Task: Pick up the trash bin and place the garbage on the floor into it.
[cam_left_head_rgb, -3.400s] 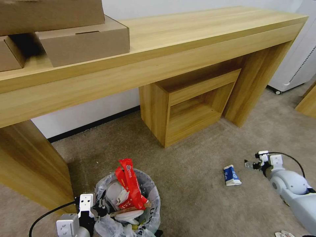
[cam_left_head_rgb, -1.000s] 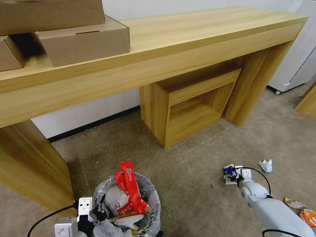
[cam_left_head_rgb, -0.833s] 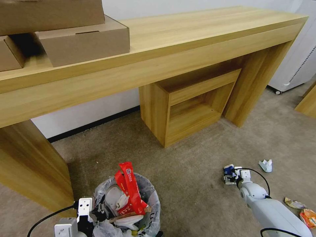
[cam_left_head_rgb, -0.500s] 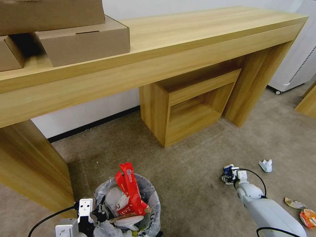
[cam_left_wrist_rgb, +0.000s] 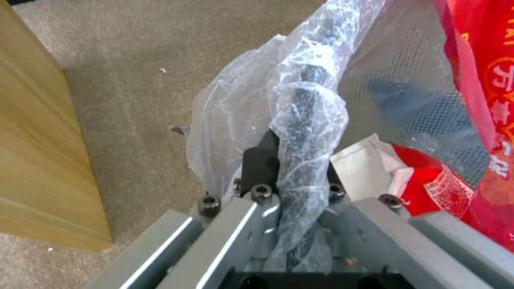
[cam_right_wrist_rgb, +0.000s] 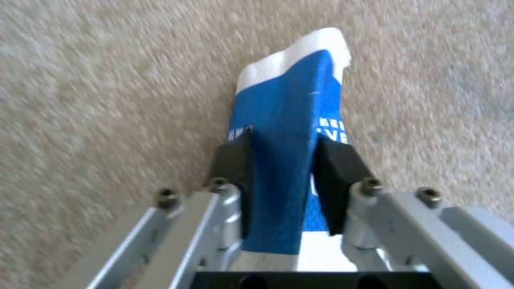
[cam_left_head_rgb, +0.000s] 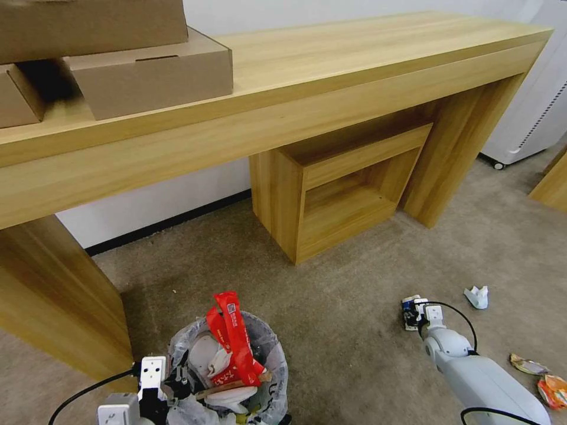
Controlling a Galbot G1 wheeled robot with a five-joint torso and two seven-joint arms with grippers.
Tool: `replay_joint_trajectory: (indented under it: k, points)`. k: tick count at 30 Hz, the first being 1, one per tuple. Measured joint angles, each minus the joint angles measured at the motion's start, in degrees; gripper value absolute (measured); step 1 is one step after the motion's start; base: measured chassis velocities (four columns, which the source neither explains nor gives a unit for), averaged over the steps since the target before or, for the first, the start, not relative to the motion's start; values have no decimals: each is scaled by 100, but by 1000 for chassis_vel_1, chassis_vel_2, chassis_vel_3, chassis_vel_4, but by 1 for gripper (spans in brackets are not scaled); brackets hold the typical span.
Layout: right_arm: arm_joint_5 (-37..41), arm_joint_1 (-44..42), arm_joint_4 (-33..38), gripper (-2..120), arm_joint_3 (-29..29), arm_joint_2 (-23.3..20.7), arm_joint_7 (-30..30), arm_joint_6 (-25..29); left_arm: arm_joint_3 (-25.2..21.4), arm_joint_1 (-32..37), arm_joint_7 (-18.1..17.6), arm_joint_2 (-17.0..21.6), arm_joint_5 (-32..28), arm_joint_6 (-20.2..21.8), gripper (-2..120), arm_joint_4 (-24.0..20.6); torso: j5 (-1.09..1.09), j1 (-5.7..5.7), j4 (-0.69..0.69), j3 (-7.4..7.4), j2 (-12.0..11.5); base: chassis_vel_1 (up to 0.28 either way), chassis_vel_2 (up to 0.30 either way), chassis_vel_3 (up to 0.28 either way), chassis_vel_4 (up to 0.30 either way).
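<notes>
Now that the right gripper [cam_right_wrist_rgb: 281, 182] has swung in from the far right of the carpet and come down on the crushed blue-and-white cardboard carton [cam_right_wrist_rgb: 292, 132], the grab looks basically done: its black pads [cam_right_wrist_rgb: 335, 176] sit pinched against both sides of the carton, squeezing it narrow. In the head view that carton [cam_left_head_rgb: 409, 311] is low over the grey carpet on the right, and it's stayed in the same spot over the last second, so I'd guess it's yet to come off the floor, though I can't tell if it's clear yet. The left gripper [cam_left_wrist_rgb: 292, 176] hasn't budged, fingers clamped tight on the rolled rim of the small round bin lined with crinkly whitish plastic [cam_left_head_rgb: 269, 360], held at the near left and already stuffed with a red wrapper [cam_left_head_rgb: 235, 332] and other bits. So the carton needs carrying left to the bin. Left over: a small white crumpled scrap [cam_left_head_rgb: 477, 297] further right, plus orange wrappers [cam_left_head_rgb: 552, 389] at the near right edge.
</notes>
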Motion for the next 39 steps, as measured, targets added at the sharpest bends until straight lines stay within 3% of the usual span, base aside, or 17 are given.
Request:
replay_joint_trajectory:
  k: [6,12,22,23,24,25,26,27,28,29,31,39]
  points:
    - [104,47,80,1,-53,-44,-9,19,-44,5,-7,43,-62,-4,0,-35,1,0,1,0,0,0,0,0,0]
    - [191,-6,253,0,-6,-120,-38,27,-100,-20,-17,110,-190,-2,0,-70,1,0,1,0,0,0,0,0,0]
    - [533,-493,1656,0,591,-578,-127,132,-208,-20,-65,216,-424,7,0,-229,1,0,-1,0,0,0,0,0,0]
    - [525,-557,1955,0,780,-647,-404,438,-228,-20,-73,225,-468,19,0,-256,0,0,-1,0,0,0,0,0,0]
    - [549,-586,2204,0,967,-705,-1071,1191,-256,-21,-86,252,-539,29,0,-271,0,0,-1,0,0,0,0,0,0]
    - [549,-586,2204,0,967,-705,-1071,1191,-256,-21,-86,252,-539,29,0,-271,0,0,-1,0,0,0,0,0,0]
    - [651,-589,2367,0,1045,-749,-1529,1659,-270,-19,-90,265,-573,36,0,-274,0,0,0,0,0,0,0,0,0]
    - [1194,-620,2923,0,1185,-897,-2522,2422,-315,-8,-136,293,-673,57,0,-279,-2,0,1,0,0,0,0,0,0]
    - [1621,-644,3387,0,1222,-1018,-3151,2661,-338,3,-159,312,-766,64,0,-280,-1,0,1,0,0,0,0,0,0]
    - [1621,-644,3387,0,1222,-1018,-3151,2661,-338,3,-159,312,-766,64,0,-280,-1,0,1,0,0,0,0,0,0]
    - [2217,-623,4312,0,1017,-1212,-3977,2688,-403,-43,-188,360,-1000,77,0,-285,-2,0,0,0,0,0,0,0,0]
    - [2709,-352,5106,0,-170,-1409,-4098,2283,-369,-330,-244,494,-1395,36,0,-69,0,0,0,0,0,0,0,0,0]
